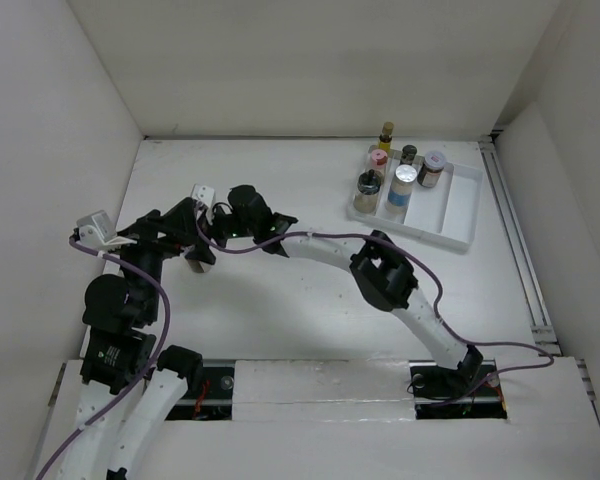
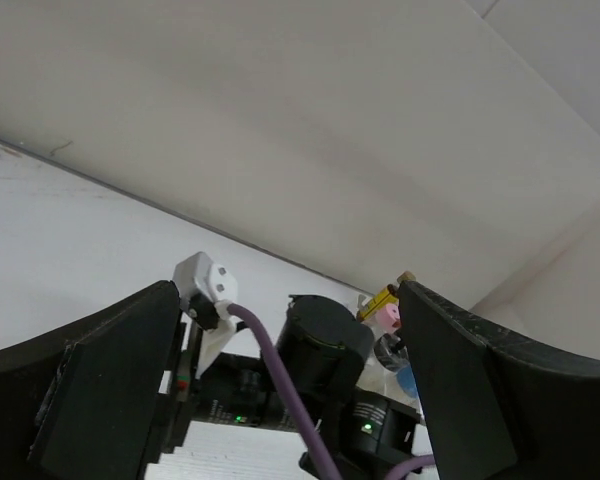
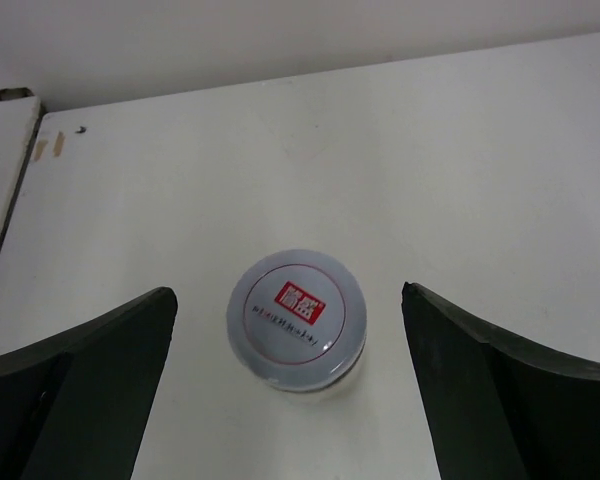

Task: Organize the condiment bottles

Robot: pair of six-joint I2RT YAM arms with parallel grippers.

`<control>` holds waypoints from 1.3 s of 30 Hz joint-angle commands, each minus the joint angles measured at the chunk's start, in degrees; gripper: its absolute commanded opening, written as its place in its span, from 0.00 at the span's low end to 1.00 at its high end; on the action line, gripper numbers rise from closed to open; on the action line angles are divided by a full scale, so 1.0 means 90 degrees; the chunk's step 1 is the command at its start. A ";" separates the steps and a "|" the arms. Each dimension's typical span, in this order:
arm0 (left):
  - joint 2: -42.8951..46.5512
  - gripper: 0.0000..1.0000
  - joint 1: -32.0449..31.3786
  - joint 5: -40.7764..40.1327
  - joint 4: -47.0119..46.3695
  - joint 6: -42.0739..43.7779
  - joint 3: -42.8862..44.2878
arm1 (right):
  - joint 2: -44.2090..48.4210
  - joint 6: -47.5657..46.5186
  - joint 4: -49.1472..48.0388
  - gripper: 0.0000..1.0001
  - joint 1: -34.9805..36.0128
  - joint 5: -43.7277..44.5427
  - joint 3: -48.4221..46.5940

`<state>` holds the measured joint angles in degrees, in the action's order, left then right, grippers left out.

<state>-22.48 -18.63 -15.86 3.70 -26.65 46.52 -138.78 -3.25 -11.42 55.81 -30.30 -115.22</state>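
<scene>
Right end effector [image 3: 288, 292] released, fingers spread wide to either side of a white-lidded jar [image 3: 296, 317] standing upright on the desk [image 3: 480, 150], clear of it; left end effector [image 2: 287, 290] likewise released, holding nothing; other bottles [image 1: 404, 180] clustered at the white tray's [image 1: 460, 215] far end.

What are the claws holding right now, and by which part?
Nothing. The right claw is open over a white-lidded jar, not touching it; the left claw is open and empty.
</scene>
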 commanded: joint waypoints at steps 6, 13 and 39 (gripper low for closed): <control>-0.0041 0.87 0.0020 0.0287 -0.0304 0.0051 0.0007 | -0.0946 -0.0098 0.0370 1.00 0.0243 0.0516 -0.1444; -0.0041 0.87 0.0020 0.0346 -0.0304 0.0110 0.0007 | -0.1250 -0.0098 0.0371 0.84 0.0361 0.0828 -0.1584; -0.1593 0.89 0.0020 0.2103 -0.0285 0.0296 0.0261 | 0.6797 0.0682 -0.1867 0.53 -0.5300 0.1911 0.5594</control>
<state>-34.54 -18.63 -2.15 2.11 -25.23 46.63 -79.31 1.34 -26.65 9.76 -15.73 -68.10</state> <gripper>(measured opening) 0.884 0.701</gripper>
